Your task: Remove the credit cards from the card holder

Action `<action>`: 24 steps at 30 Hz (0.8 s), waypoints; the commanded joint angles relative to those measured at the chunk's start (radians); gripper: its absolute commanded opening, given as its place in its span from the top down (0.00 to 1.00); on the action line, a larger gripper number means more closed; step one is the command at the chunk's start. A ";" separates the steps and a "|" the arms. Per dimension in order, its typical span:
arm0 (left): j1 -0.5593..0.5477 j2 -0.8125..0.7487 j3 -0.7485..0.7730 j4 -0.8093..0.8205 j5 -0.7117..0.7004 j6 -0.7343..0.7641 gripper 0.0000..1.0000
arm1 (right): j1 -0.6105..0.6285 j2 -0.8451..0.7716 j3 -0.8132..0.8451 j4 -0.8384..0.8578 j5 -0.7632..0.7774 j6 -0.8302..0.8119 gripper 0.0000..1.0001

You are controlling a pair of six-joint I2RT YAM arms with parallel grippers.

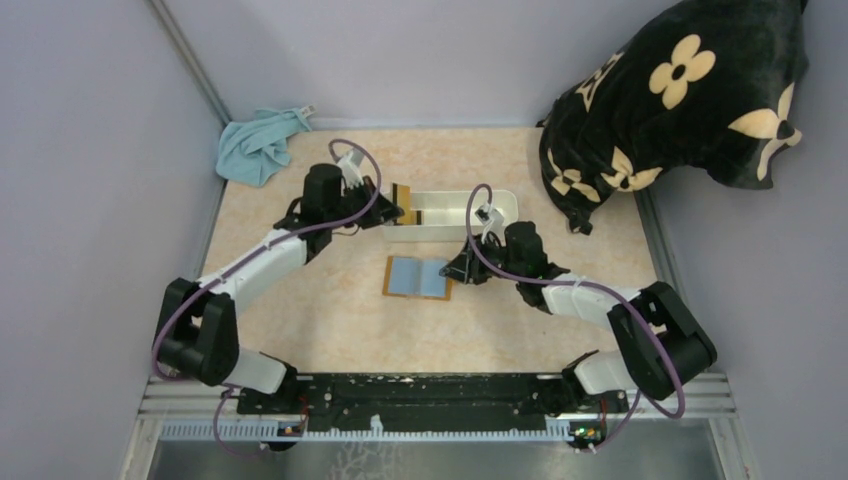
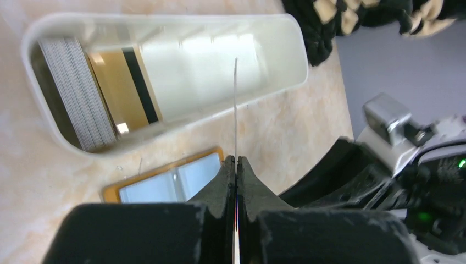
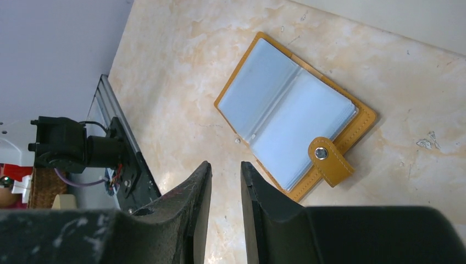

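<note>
Peach, stone-look tabletop (image 1: pixel 330 330) with pale purple walls around. Blue cloth (image 1: pixel 258 145) bunched in the far left corner, big black flowered pillow (image 1: pixel 680 100) in the far right corner. Long white tray (image 1: pixel 503 200) a little past the middle, toward the far edge.

Card holder (image 1: pixel 417 277) lying open and flat at the middle of the tabletop, just on the near side of the tray, not touching it. Orange-brown outside, pale blue see-through pockets inside, little strap (image 3: pixel 328 159) with a snap at one side. Hard to tell if any card left in those pockets.

Left gripper (image 2: pixel 236 162) pinched tight on a thin card (image 2: pixel 235 110), seen edge-on like a line, held above the tray. Cannot tell its colour. Gold card (image 2: pixel 118 91) with a dark stripe lying in the tray, at the end nearer the left edge.

Right gripper (image 3: pixel 222 170) just beside the holder's right side, fingers close together with a small gap, nothing held.

Probably very light, thin, stiff cards, smooth and slippery too. Easy to drop. Best to pinch a bare edge poking out of a pocket and slide straight out. Soft holder, likely to slide along, so good to press down on its cover with the other gripper.
</note>
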 commanded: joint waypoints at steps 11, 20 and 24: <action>0.008 0.264 0.426 -0.517 -0.237 0.098 1.00 | -0.018 -0.031 -0.007 -0.031 0.052 -0.079 0.73; 0.008 0.326 0.453 -0.560 -0.308 0.114 1.00 | -0.031 -0.003 -0.008 -0.010 0.034 -0.090 0.73; 0.007 0.365 0.494 -0.586 -0.348 0.132 1.00 | -0.040 0.005 -0.017 0.003 0.030 -0.091 0.73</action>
